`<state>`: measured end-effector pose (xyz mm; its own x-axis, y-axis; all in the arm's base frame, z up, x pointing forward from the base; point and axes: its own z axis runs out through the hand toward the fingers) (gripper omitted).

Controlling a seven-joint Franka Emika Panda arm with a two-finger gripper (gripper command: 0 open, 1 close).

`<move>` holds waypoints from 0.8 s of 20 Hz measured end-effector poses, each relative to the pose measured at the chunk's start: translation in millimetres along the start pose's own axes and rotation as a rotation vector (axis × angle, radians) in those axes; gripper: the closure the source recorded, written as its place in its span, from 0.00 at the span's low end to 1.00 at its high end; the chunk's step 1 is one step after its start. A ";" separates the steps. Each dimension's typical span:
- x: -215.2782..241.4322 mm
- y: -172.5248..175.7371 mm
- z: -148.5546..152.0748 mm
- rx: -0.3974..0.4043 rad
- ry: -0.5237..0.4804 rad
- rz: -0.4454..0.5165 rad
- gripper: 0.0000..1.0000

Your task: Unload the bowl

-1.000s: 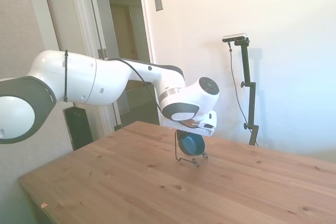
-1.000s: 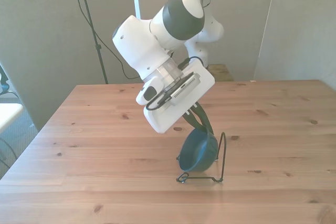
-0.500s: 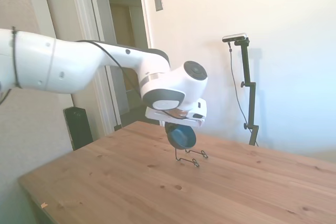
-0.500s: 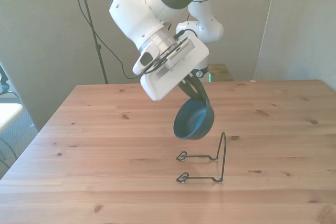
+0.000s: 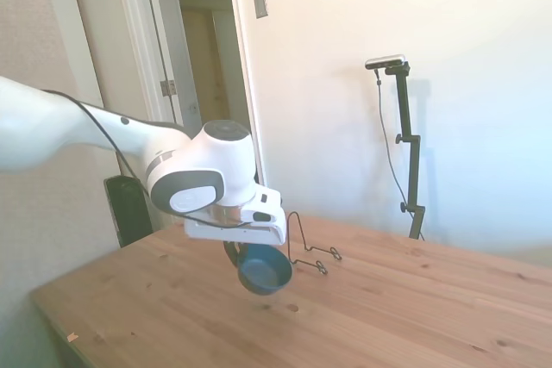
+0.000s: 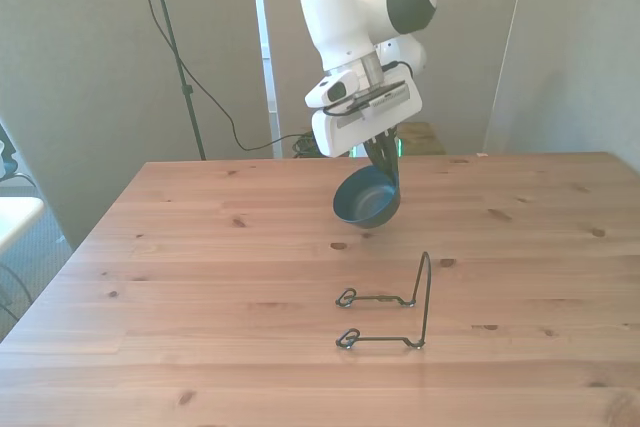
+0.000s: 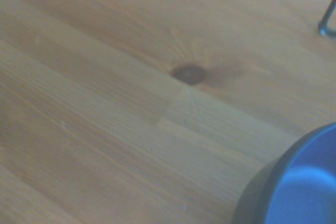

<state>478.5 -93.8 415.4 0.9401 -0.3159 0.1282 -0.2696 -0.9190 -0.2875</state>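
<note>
Bowl (image 6: 366, 197) hangs off the table (image 6: 200, 277), pinched at its rim by the gripper (image 6: 385, 159). In the front view I read the empty wire stand (image 6: 390, 312) at 6 o'clock, well apart. Rim grip keeps it tilted, not level for set-down, I judge.

White walls (image 5: 345, 58), open doorway (image 5: 203, 49)

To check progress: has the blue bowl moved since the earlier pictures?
Yes. The bowl left the wire stand; held by the tool, it hangs above the table behind the stand.
</note>
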 end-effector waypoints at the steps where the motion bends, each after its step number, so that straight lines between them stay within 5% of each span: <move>1: -3.8 -2.0 6.7 -0.038 0.001 0.016 1.00; 8: -12.2 -21.0 49.1 -0.166 -0.037 0.102 1.00; 9: -10.5 -23.2 51.2 -0.176 -0.033 0.107 0.00; 16: -7.0 -30.1 55.9 -0.210 -0.029 0.100 0.00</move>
<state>491.7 -50.7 370.2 0.9115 -0.4033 0.0806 -0.3960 -0.9136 -0.0928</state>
